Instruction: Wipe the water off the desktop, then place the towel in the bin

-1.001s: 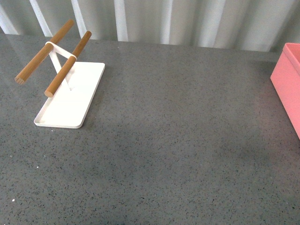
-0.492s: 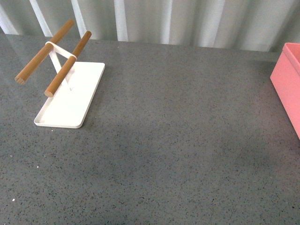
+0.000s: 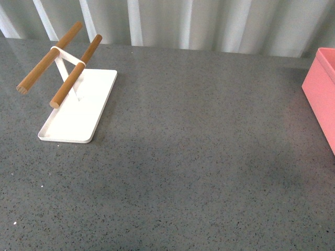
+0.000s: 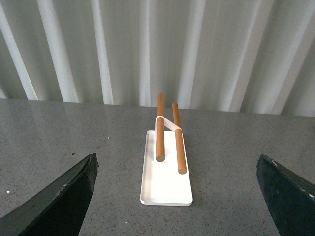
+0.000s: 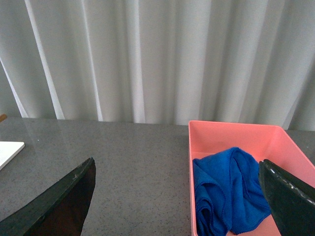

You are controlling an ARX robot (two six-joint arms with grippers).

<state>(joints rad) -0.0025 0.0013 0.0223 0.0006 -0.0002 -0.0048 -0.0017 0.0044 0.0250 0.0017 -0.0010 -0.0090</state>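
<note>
The soft bright blue towel (image 5: 229,189) lies bunched up inside the pink plastic bin (image 5: 236,130), at the lower right of the right wrist view, so the job looks done. The speckled dark grey desktop (image 3: 199,157) shows no water. Both the left gripper (image 4: 174,196) and the right gripper (image 5: 177,196) are spread wide, holding nothing.

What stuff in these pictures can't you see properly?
- The bin: the front view's right edge cuts it off, so its inside is not shown there.
- The towel: in the right wrist view its lower part runs off the picture's edge, and the right finger covers its far side.
- Water on the desktop: no puddle shows; a thin film would be too faint to tell.
- Both arms: out of the front view.
</note>
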